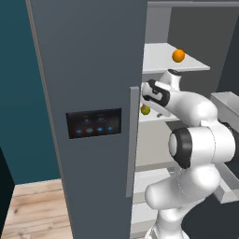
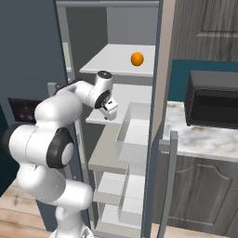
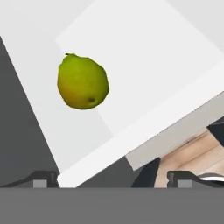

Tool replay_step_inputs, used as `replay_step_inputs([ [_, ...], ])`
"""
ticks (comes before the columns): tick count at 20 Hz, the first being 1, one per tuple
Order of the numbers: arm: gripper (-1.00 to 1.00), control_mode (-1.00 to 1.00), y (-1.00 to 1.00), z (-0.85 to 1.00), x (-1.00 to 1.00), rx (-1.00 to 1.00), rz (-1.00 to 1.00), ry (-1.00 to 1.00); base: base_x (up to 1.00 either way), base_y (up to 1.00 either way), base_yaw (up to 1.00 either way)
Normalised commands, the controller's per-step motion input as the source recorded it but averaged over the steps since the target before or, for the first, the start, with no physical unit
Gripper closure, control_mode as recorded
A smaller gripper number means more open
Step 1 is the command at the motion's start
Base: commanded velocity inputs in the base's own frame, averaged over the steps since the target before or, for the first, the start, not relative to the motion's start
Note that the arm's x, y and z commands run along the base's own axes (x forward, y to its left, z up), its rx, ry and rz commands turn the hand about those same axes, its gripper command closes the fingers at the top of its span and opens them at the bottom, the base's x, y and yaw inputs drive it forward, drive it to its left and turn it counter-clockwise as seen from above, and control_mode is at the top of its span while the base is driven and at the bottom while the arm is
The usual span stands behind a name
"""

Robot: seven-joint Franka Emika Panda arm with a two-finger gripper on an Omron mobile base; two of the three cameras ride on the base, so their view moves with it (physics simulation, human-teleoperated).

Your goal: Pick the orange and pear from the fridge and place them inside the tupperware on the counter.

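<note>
orange (image 1: 178,56): 1 | pear (image 3: 82,82): 1 | fridge (image 1: 93,70): 1, open

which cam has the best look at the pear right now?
Hand view: the pear lies whole and unobstructed on a pale fridge shelf, ahead of the open gripper. Left base view catches just a yellow-green sliver beside the arm. In the right base view I can't make it out.

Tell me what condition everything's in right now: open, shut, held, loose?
fridge: door open, shelves showing.
orange: loose on the upper shelf, untouched.
pear: loose on the shelf below, not held.
tool: open, empty, pointed at the pear.
microwave: door shut, on the counter.
</note>
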Motion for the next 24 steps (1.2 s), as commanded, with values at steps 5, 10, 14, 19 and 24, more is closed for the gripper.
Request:
replay_step_inputs([
  [5, -1.0, -1.0, 0.0, -0.14, 0.16, 0.0, 0.0, 0.0, 0.0, 0.0, 0.0],
  [10, -1.0, -1.0, 0.0, -0.11, 0.18, 0.0, 0.0, 0.0, 0.0, 0.0, 0.0],
  [14, -1.0, -1.0, 0.0, -0.08, 0.27, 0.01, 0.0, 0.0, 0.0, 0.0, 0.0],
  [19, -1.0, -1.0, 0.0, -0.08, 0.24, 0.0, 0.0, 0.0, 0.0, 0.0, 0.0],
  [24, -1.0, -1.0, 0.0, -0.09, 0.24, 0.0, 0.0, 0.0, 0.0, 0.0, 0.0],
])
